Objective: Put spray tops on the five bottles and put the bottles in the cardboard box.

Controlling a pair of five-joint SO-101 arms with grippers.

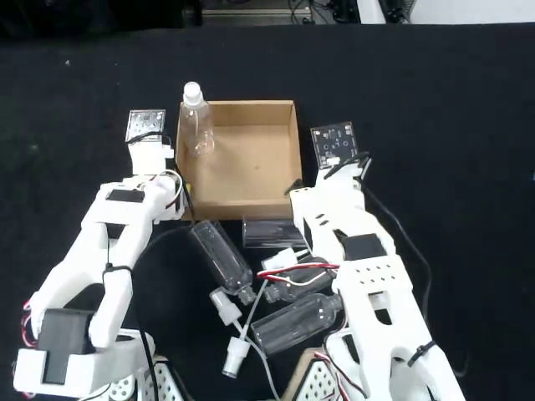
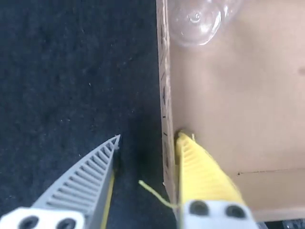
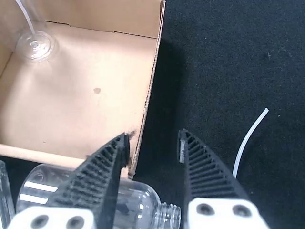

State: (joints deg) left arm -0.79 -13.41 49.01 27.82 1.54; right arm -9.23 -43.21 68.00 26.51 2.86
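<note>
My left end effector (image 2: 150, 138) is released, its jaws spread and straddling the left wall of the open brown cardboard box (image 1: 297, 142), with the grey finger outside and the yellow one inside. My right end effector (image 3: 152, 137) is likewise released and empty. It is spread over the box's near right corner, directly above a clear uncapped plastic bottle (image 3: 95, 200) lying on the black tabletop (image 1: 451, 125).

One clear bottle with a white spray top (image 1: 197, 125) stands in the far left corner of the box. I count four bottles lying on the near side of the box, among loose white spray tops with thin dip tubes (image 1: 236, 352). Judged progress: one of five done.

Hazards:
- Closing either end effector where it sits would clamp cardboard, and any lift would then drag the box and topple the standing bottle.
- The round bottles may roll at a glancing touch.
- The tubes may snag on a finger.
</note>
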